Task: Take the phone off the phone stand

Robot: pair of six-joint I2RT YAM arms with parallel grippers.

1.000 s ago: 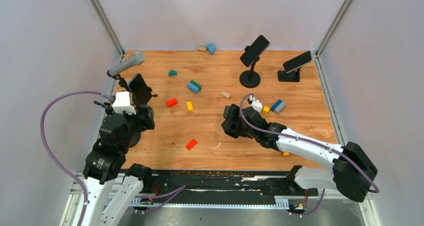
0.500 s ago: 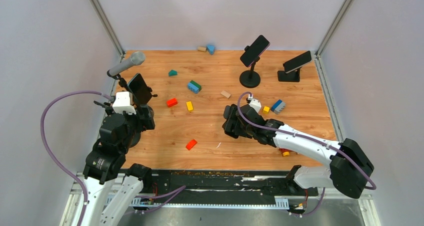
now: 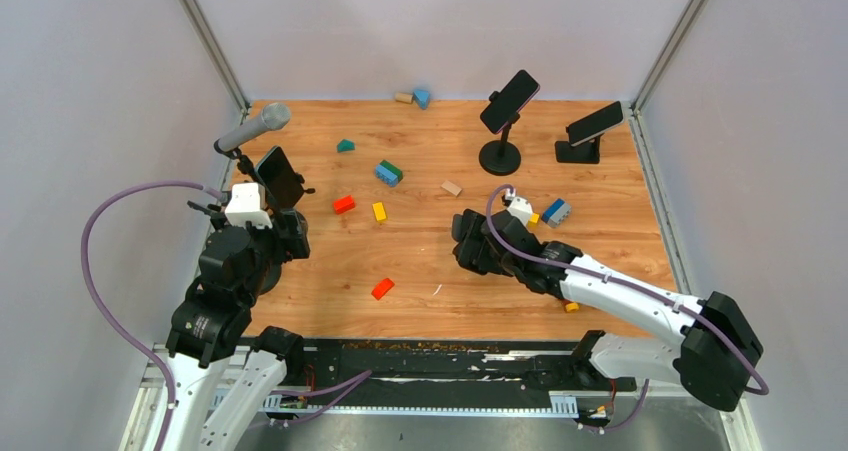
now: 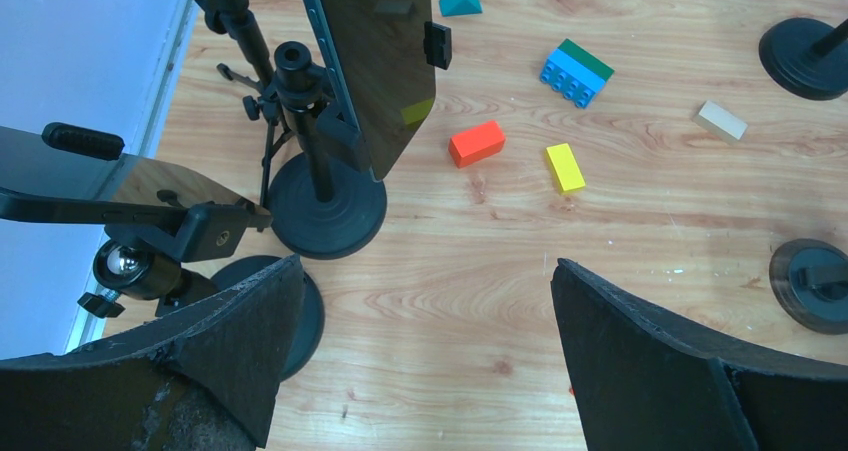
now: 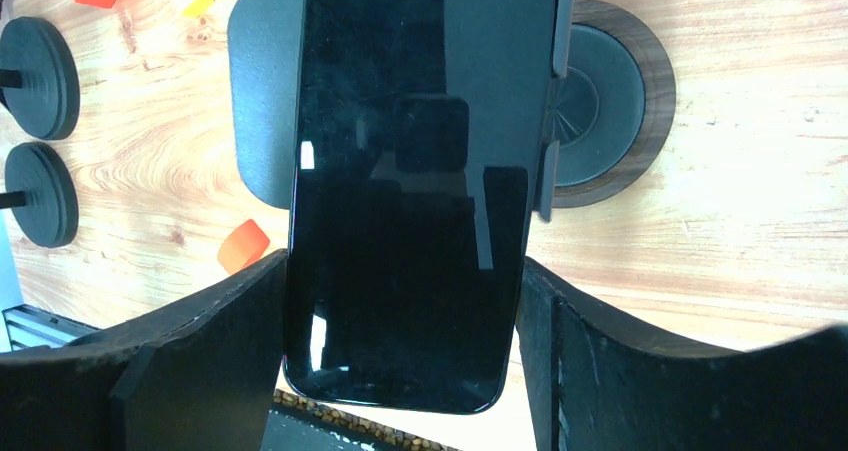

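Observation:
In the right wrist view my right gripper (image 5: 405, 271) is shut on a black phone (image 5: 420, 171), one finger against each long edge near its lower end. The phone still lies against the grey holder plate (image 5: 258, 101) of its stand, above the round base (image 5: 610, 101). In the top view the right gripper (image 3: 472, 246) hides this phone near the table's middle. My left gripper (image 4: 425, 271) is open and empty over bare wood, beside another phone (image 4: 375, 61) on a stand (image 4: 325, 211) at the left.
Two more phones on stands are at the back right (image 3: 510, 101) (image 3: 595, 123). A microphone (image 3: 255, 128) on a stand is at the back left. Coloured blocks lie scattered, including a red one (image 3: 382, 288) and a blue-green one (image 3: 389, 172).
My right gripper and forearm have shifted slightly to the right with the phone between the fingers. The left arm has not moved.

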